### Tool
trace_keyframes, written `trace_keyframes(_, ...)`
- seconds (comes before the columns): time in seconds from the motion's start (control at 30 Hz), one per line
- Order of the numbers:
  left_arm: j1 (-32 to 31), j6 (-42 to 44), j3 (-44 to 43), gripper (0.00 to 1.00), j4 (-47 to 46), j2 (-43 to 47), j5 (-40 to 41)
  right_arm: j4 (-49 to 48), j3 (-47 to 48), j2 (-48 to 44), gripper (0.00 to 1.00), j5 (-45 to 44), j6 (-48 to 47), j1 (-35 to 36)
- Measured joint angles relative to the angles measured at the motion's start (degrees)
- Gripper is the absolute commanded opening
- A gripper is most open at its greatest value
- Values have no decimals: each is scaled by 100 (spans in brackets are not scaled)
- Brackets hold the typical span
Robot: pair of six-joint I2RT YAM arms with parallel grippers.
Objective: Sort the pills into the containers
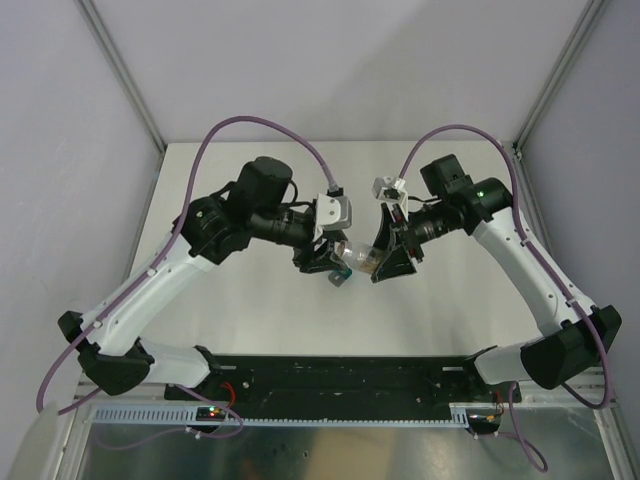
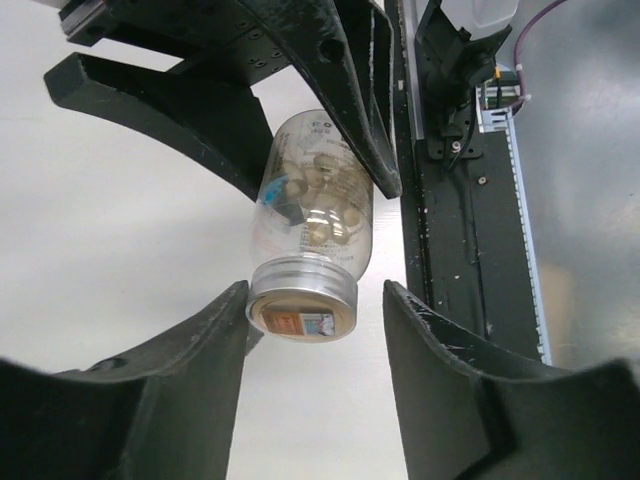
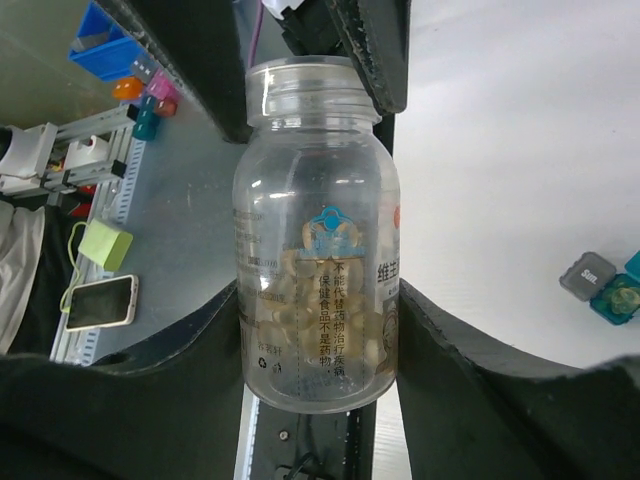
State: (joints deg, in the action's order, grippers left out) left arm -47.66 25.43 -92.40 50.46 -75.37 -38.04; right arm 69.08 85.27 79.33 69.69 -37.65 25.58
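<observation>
A clear plastic bottle point(image 3: 318, 250) holding pale yellow pills point(image 3: 325, 325) hangs above the white table. My right gripper point(image 3: 320, 290) is shut on the bottle's lower body, with both fingers pressed on its sides. In the left wrist view the bottle point(image 2: 315, 210) points its capped end toward the camera. My left gripper point(image 2: 315, 300) straddles the cap point(image 2: 303, 300): its left finger is at the cap's edge, and a gap shows on the right, so it is open. From above, both grippers point(image 1: 335, 262) point(image 1: 385, 262) meet at the bottle point(image 1: 358, 258) mid-table. A teal-blue box with a grey flap point(image 3: 610, 290) sits on the table.
The black base rail point(image 1: 340, 375) runs along the near edge. Beyond the table edge in the right wrist view lie a phone point(image 3: 98, 303), a green block point(image 3: 104, 245) and a blue bin point(image 3: 103, 35). White walls enclose the table on three sides.
</observation>
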Motion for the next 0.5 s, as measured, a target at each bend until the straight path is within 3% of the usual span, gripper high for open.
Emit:
trace_keyframes(0.13, -83, -63, -9, 86, 33, 0, 52, -153, -11, -35, 0, -155, 68, -11)
trace_keyframes(0.23, -96, -199, -107, 96, 92, -35, 35, -385, -35, -153, 0, -380, 153, -4)
trace_keyframes(0.5, 450, -1058, -673, 100, 94, -319, -361, -1161, -179, -798, 0, -1547, 466, 304)
